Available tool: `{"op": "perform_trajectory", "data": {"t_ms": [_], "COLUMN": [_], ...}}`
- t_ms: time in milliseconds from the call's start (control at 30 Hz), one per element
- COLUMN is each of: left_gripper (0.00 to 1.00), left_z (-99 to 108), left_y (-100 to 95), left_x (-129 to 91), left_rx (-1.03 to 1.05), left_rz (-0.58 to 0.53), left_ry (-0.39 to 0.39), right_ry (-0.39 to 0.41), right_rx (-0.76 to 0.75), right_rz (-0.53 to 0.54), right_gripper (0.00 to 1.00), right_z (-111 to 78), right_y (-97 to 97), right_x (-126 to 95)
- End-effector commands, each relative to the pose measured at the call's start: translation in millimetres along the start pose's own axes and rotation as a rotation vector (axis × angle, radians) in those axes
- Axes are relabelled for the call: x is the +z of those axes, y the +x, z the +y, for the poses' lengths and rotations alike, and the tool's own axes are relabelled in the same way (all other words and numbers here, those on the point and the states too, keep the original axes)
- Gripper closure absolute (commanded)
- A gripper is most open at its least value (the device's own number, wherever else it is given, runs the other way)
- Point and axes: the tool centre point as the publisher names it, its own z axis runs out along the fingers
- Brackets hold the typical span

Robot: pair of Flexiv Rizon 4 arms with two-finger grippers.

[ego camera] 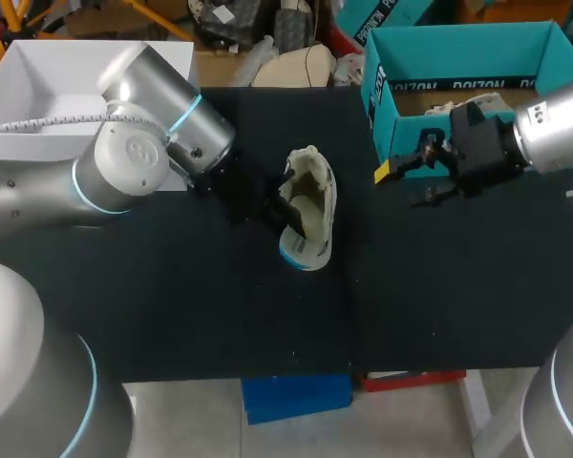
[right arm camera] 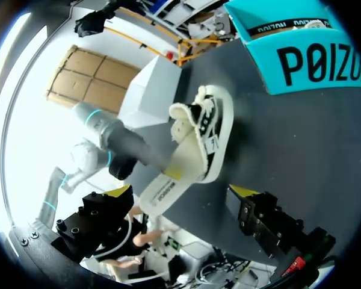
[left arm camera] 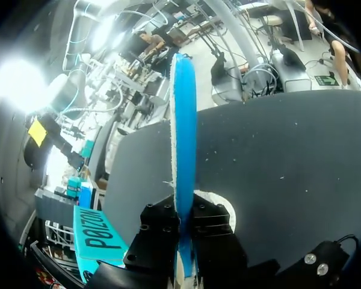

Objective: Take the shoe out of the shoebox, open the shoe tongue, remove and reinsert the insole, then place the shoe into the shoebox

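my left gripper (left arm camera: 185,224) is pinching the thin, floppy insole (left arm camera: 183,138) edge-on. the light, soft shoe (ego camera: 307,218) stands upright just ahead, and i'd hold its stiffer heel. my right gripper (right arm camera: 182,194) hangs spread beyond it.

Cream shoe (ego camera: 311,202) mid-table, insole (right arm camera: 165,188) half out, open teal shoebox (ego camera: 375,91) nearby

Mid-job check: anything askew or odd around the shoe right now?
The shoe stands upright on the table, with its insole sticking partway out, pinched edge-on in the left gripper. That fits insole removal rather than a fault; I see nothing spilled or torn. The right gripper is open, holding nothing.
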Motion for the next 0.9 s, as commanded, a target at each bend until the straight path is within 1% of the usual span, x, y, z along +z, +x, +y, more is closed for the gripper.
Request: {"op": "perform_trajectory", "data": {"t_ms": [33, 200, 267, 300, 333, 400, 433, 467, 567, 767, 900], "left_gripper": [1.00, 1.00, 1.00, 0.93, 0.68, 0.53, 0.35, 0.22, 0.17, 0.21, 0.28], "left_z": [25.9, 46.0, 50.3, 51.0, 51.1, 48.9, 47.5, 44.9, 37.0, 14.4, -1.6], "left_y": [-1.6, -3.6, -5.5, -6.5, -7.5, -9.4, -9.8, -9.9, -8.3, -6.2, -6.7], "left_x": [9.7, 9.6, 8.7, 8.3, 7.6, 5.4, 4.2, 2.8, -1.0, -5.8, -6.1], "left_rx": [-0.008, -0.018, -0.020, -0.020, -0.020, -0.020, -0.020, -0.021, -0.027, -0.029, -0.022], "left_rz": [0.000, -0.016, -0.021, -0.022, -0.023, -0.026, -0.026, -0.027, -0.022, -0.009, -0.016], "left_ry": [0.019, 0.002, -0.005, -0.006, -0.008, -0.010, -0.011, -0.013, -0.017, -0.018, -0.008], "right_ry": [0.001, 0.001, 0.001, 0.001, 0.001, 0.001, 0.001, 0.001, 0.001, 0.001, 0.001], "right_rx": [0.000, 0.000, 0.000, 0.000, 0.000, 0.000, 0.000, 0.000, 0.000, 0.000, 0.000], "right_rz": [-0.002, -0.002, -0.002, -0.002, -0.002, -0.002, -0.002, -0.002, -0.002, -0.002, -0.002], "right_gripper": [0.00, 0.00, 0.00, 0.00, 0.00, 0.00, 0.00, 0.00, 0.00, 0.00, 0.00], "right_z": [0.3, 0.3, 0.3, 0.3, 0.3, 0.3, 0.3, 0.3, 0.3, 0.3, 0.3], "right_y": [0.3, 0.3, 0.3, 0.3, 0.3, 0.3, 0.3, 0.3, 0.3, 0.3, 0.3], "right_x": [-0.1, -0.1, -0.1, -0.1, -0.1, -0.1, -0.1, -0.1, -0.1, -0.1, -0.1]}}
